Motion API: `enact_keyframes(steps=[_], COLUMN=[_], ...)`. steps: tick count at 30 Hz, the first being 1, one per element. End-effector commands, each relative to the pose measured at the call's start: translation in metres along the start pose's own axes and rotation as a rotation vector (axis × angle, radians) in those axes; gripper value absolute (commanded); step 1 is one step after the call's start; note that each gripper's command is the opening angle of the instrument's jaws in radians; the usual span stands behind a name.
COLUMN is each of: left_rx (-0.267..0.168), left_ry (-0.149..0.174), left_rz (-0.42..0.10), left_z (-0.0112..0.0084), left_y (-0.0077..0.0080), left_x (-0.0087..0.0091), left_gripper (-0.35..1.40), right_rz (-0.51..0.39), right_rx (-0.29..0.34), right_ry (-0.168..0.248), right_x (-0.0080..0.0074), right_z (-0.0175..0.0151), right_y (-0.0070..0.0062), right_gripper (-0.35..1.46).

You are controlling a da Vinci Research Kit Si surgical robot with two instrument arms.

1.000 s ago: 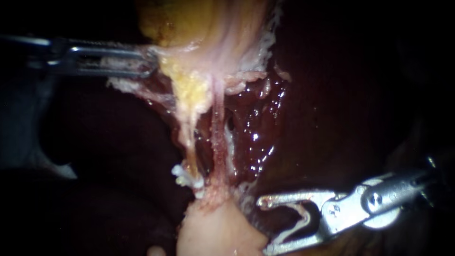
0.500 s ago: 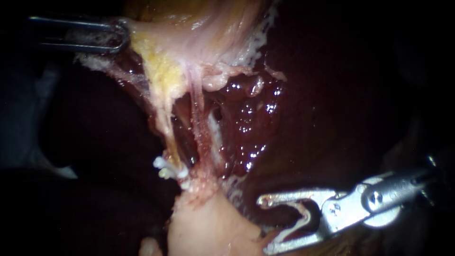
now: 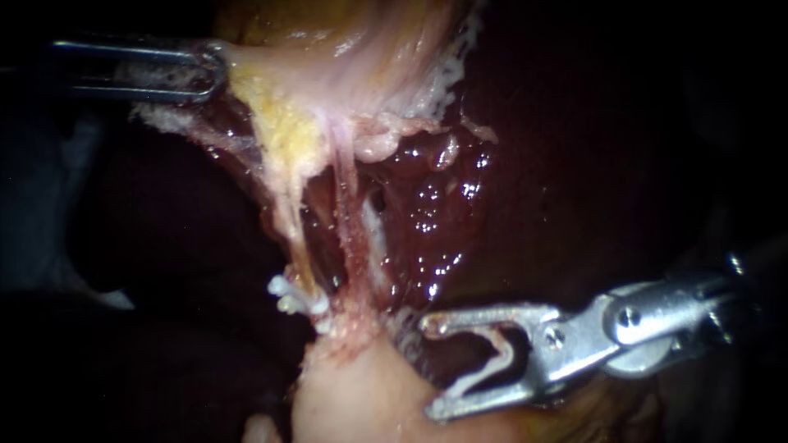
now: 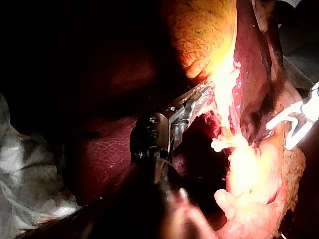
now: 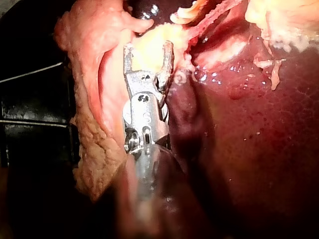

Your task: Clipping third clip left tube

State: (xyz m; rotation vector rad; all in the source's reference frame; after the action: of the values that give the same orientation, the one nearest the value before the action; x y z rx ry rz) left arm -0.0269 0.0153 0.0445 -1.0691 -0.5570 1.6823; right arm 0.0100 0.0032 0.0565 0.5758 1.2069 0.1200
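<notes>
Two strands run down from the gallbladder (image 3: 361, 57): a yellowish left tube (image 3: 291, 205) and a pink right tube (image 3: 351, 230). White clips (image 3: 289, 295) sit at the left tube's lower end, and also show in the left wrist view as white clips (image 4: 222, 144). My left instrument (image 3: 209, 72) is shut on the gallbladder's edge and holds it up and to the left. My right instrument (image 3: 430, 367) stands to the lower right of the tubes. Its jaws are wide apart with a white clip (image 3: 492, 357) seated between them, clear of both tubes.
Glossy dark red liver (image 3: 443, 213) lies behind and right of the tubes. A pale tissue lump (image 3: 353, 394) sits below the clips, just left of my right instrument's tips. In the right wrist view, pale tissue (image 5: 89, 124) runs beside my right instrument (image 5: 148, 50).
My left instrument pulled the gallbladder's edge left and up, so both tubes now lean left. My right instrument with its clip moved left, closer to the tubes' base.
</notes>
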Motion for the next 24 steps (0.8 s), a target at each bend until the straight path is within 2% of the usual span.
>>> enact_keyframes(steps=[1, 8, 13, 21, 24], left_rx=[0.0, -0.001, -0.003, -0.005, -0.004], left_ry=[-0.001, -0.002, -0.003, -0.004, -0.003], left_rz=[0.001, 0.001, 0.001, 0.001, 0.001], left_z=[0.0, 0.0, 0.0, 0.0002, 0.0002], left_y=[0.0, 0.0002, 0.0003, 0.0005, 0.0005], left_x=[0.0, -0.0001, -0.0001, -0.0002, -0.0002], left_gripper=[-0.35, -0.35, -0.35, -0.35, -0.35], right_rz=[0.009, 0.033, 0.052, 0.059, 0.065], right_rx=[-0.003, -0.029, -0.044, -0.067, -0.069], right_ry=[-0.001, 0.012, 0.034, 0.036, 0.04], right_x=[0.0, 0.0014, 0.0018, 0.0014, 0.0013], right_z=[0.0006, 0.0043, 0.0052, 0.0061, 0.0062], right_y=[0.0003, 0.004, 0.0063, 0.009, 0.0096], right_gripper=[0.49, 0.49, 0.49, 0.49, 0.49])
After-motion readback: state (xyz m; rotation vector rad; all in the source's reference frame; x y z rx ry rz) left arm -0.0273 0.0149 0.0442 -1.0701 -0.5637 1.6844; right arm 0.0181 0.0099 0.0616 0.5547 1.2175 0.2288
